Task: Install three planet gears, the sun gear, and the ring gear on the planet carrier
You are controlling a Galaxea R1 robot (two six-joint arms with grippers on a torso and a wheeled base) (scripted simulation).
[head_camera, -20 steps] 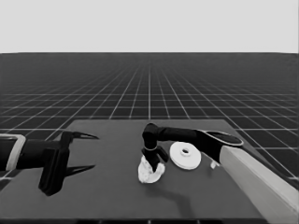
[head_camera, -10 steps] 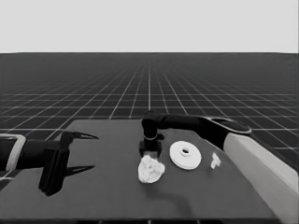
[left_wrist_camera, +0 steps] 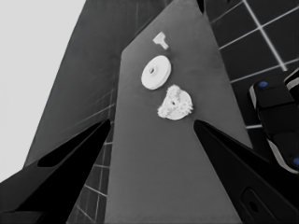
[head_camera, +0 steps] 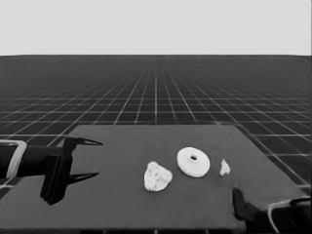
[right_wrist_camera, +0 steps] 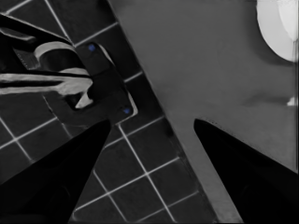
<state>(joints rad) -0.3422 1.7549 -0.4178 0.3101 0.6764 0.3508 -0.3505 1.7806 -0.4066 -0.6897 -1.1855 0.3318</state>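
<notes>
Dark bench (head_camera: 112, 195) on a gridded floor, pale blank band above the horizon — we list what lies on it, from the task's things outward.

Smaller round part (head_camera: 157, 176) (left_wrist_camera: 175, 103): we see it near the middle of the bench, somewhat toward the front, with toothed gears (left_wrist_camera: 179, 101) seated on it. From the left wrist camera we make out at least three gears bunched on top, but we cannot count them exactly. From the head camera the stack reads as one lumpy white mass.

Larger round part (head_camera: 193, 162) (left_wrist_camera: 156, 72): lying flat just beside the gear stack, on its right and a little farther back, apart from it, small centre hole uppermost. We see an edge of it in the right wrist camera as well (right_wrist_camera: 280, 25).

Thin white piece (head_camera: 224, 167) (left_wrist_camera: 160, 39): to the right of the larger round part, near it, not touching.

Left gripper (head_camera: 87, 158): parked over the bench's left end, well apart from all the parts, fingers (left_wrist_camera: 70, 154) spread wide and holding nothing.

Right gripper (head_camera: 239, 202): drawn in at the lower right corner by the bench's front right edge — fingers (right_wrist_camera: 243, 154) parted, empty.
</notes>
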